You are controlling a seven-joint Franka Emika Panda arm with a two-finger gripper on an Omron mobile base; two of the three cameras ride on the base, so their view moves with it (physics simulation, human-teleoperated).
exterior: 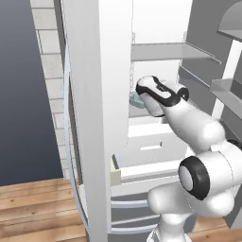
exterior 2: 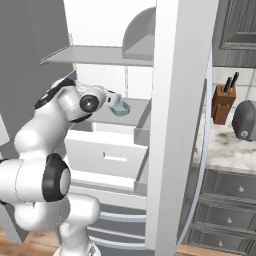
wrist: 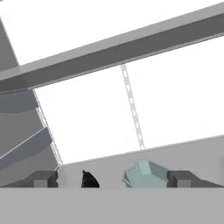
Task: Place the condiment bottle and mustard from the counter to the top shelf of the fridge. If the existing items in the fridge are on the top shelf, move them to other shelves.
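We see the arm reaching into the open fridge [exterior: 90, 94], its hand at the level of the lower of two pale shelves. In the hand view our fingers [wrist: 113, 179] stand wide apart with nothing between them: one dark fingertip [wrist: 41, 178] at 8 o'clock and the other at 4 o'clock. Between the two tips, on the shelf [wrist: 188, 151], rest the existing items: a small black object [wrist: 89, 180] toward 7 o'clock and a shallow teal dish [wrist: 146, 174] toward 5 o'clock, just beside the right-hand tip; we cannot tell whether tip and dish touch. The two items sit near each other but apart.

In the left base view the dish [exterior: 136, 100] shows as a pale teal edge at 9 o'clock of the wrist. In the right base view it [exterior 2: 120, 108] lies just beyond the hand, at its 3 o'clock, with the drawer front [exterior 2: 107, 155] below. The upper shelf [exterior 2: 95, 54] spans the fridge above the hand.

At 3 o'clock in the right base view the marbled surface [exterior 2: 225, 147] carries a knife block [exterior 2: 223, 102] and a grey toaster [exterior 2: 245, 120].
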